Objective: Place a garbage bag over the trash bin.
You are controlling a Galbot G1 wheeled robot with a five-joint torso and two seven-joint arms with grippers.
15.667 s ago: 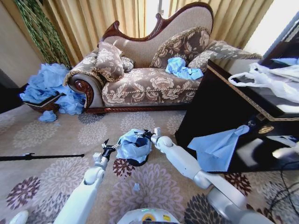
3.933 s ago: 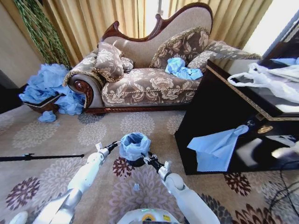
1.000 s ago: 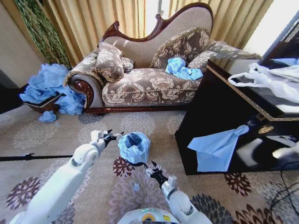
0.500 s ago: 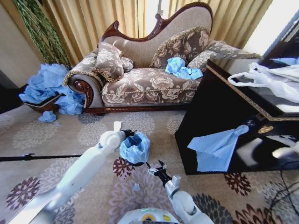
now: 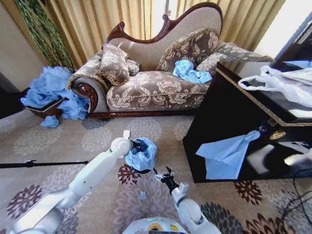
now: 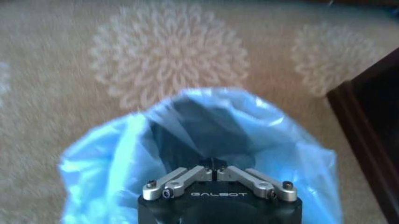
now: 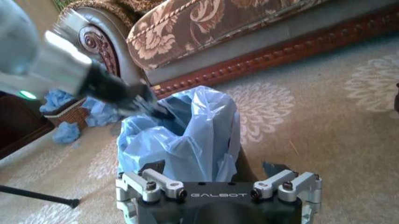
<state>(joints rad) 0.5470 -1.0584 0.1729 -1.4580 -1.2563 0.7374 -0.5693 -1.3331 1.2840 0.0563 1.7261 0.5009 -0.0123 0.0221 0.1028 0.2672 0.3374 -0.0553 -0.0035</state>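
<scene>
The bin [image 5: 142,168] stood on the carpet [image 5: 58,141] before the sofa [image 5: 156,83], the bag [image 5: 141,157] draped over it, mouth open. I had my left claw [image 5: 136,145] at the bag's rim, clenched; I couldn't tell if it pinched plastic. My right claw [image 5: 165,175] hung released, low, just short of the bin, apart from the bag.

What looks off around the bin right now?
The garbage bag sits bunched and lopsided over the trash bin, whose black base still shows. The left hand is at its mouth, shut; the right hand is open nearby.
</scene>
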